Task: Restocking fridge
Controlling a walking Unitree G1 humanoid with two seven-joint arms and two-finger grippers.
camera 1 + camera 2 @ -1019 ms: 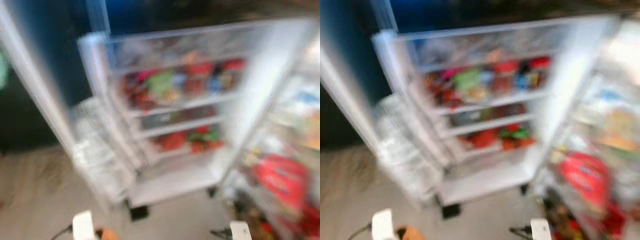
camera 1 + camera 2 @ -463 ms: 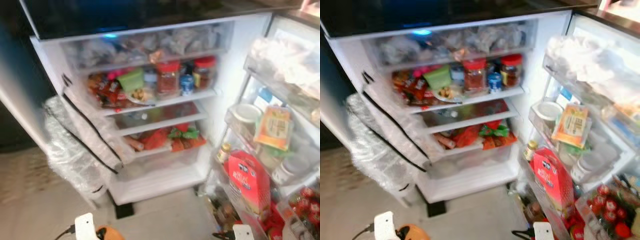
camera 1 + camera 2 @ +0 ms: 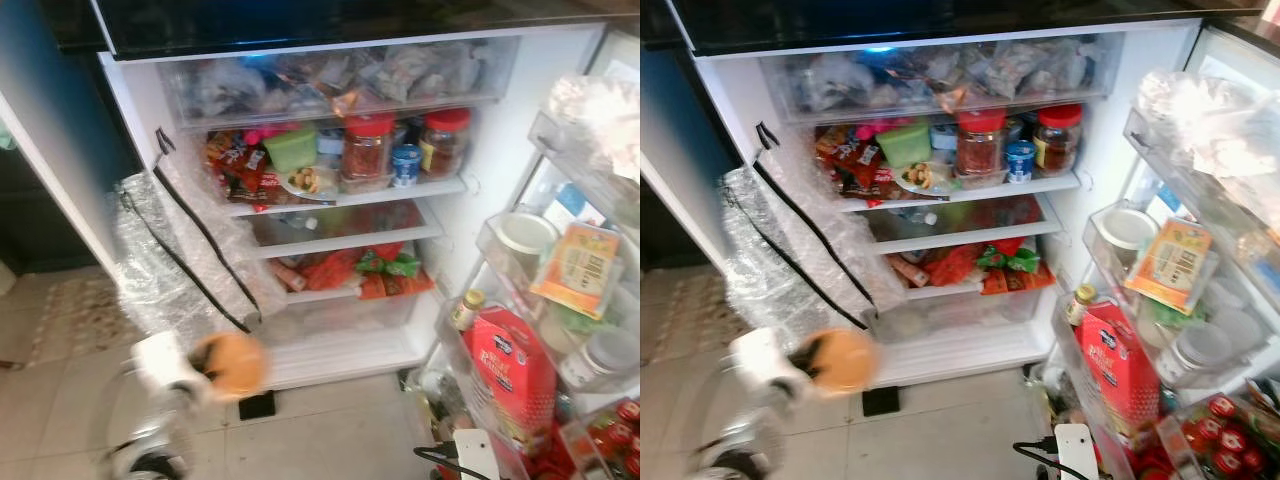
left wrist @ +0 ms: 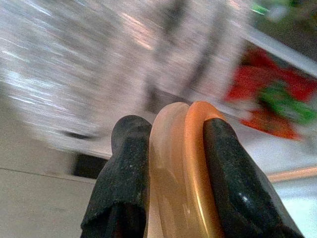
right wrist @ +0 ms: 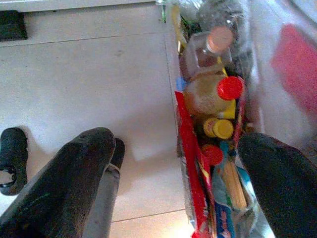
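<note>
Nearest me, the left gripper (image 4: 171, 163) is pinching a flat orange disc-like item (image 3: 232, 364) edge-on between its two fingers (image 4: 124, 173), holding it above the floor (image 3: 940, 430) in front of the open fridge (image 3: 470, 215), while the right gripper (image 5: 173, 163) is hanging low with its fingers spread wide and empty, just beside the bottles in the lowest door rack (image 5: 218, 99). Beyond the orange item, a bubble-wrap sheet (image 3: 175, 255) is hanging beside the crowded shelves (image 3: 345, 195). I'd say it is mid-carry; next it needs a free gap past that wrap.
</note>
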